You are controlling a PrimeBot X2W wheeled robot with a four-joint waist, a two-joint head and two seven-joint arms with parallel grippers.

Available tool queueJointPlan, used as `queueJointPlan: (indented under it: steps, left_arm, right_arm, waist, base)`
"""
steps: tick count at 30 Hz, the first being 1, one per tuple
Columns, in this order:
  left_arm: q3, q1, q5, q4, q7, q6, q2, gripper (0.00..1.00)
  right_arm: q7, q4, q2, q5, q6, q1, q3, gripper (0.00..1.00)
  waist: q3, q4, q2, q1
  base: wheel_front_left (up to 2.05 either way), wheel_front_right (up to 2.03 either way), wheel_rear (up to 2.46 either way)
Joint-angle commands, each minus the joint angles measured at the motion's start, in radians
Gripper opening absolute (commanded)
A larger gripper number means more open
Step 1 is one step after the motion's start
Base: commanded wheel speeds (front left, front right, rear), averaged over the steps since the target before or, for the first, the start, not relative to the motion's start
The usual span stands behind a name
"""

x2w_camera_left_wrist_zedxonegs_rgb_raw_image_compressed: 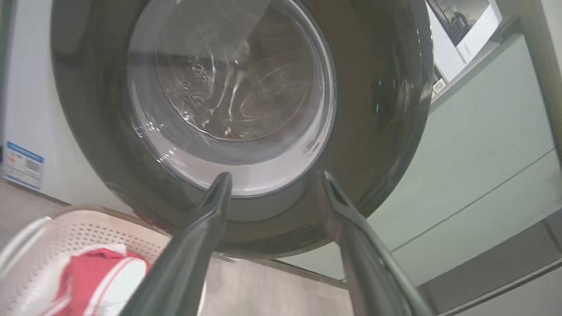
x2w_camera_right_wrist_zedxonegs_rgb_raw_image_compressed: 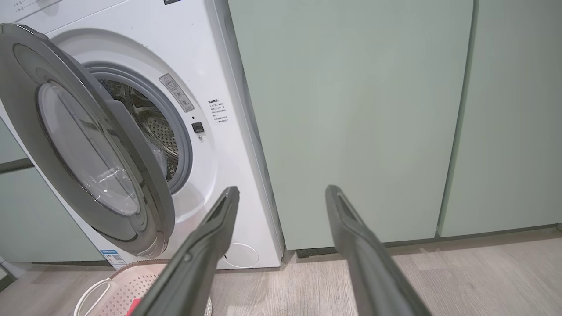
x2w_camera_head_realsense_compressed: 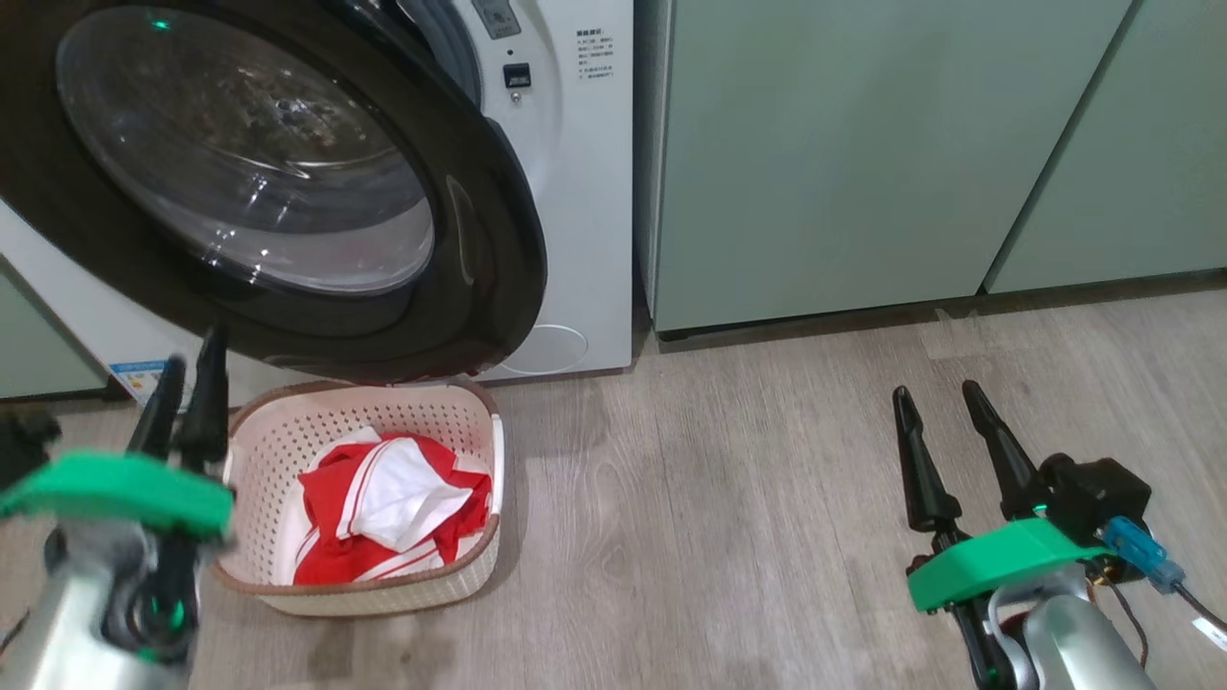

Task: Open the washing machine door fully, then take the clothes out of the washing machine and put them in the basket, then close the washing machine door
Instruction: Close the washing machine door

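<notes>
The left gripper hangs with its 2 fingers spread and nothing between them, at the left rim of the basket, tips pointing at the lower edge of the washing machine door. The right gripper is also spread and empty, over the wood floor well to the right. The clothes lie crumpled in the basket, which stands on the floor under the open door, in front of the washing machine. The right wrist view shows the steel drum behind the door. Pale green cabinets stand to the machine's right
</notes>
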Motion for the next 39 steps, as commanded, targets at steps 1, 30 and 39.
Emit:
queueJointPlan:
  steps: [1, 30, 39]
  left_arm:
    - [-0.007, -0.02, 0.032, -0.029, -0.077, -0.006, 0.066, 1.0]
    - [0.12, 0.13, 0.569, 0.047, -0.248, -0.006, -0.005, 1.0]
    - [0.113, 0.137, 0.576, 0.06, -0.248, -0.006, -0.001, 1.0]
  right_arm:
    - [-0.006, -0.037, 0.0, -0.002, 0.007, -0.012, 0.018, 1.0]
    - [-0.006, -0.035, 0.025, 0.001, 0.007, 0.046, -0.002, 1.0]
    - [-0.006, -0.028, 0.029, 0.047, 0.007, 0.0, -0.021, 0.0]
  waist:
    - [-0.005, 0.001, 0.0, 0.0]
    - [-0.008, -0.013, 0.0, 0.0]
    - [0.0, -0.01, 0.0, 0.0]
  base:
    - [0.0, 0.0, 0.0]
    - [0.0, 0.0, 0.0]
    - [0.0, 0.0, 0.0]
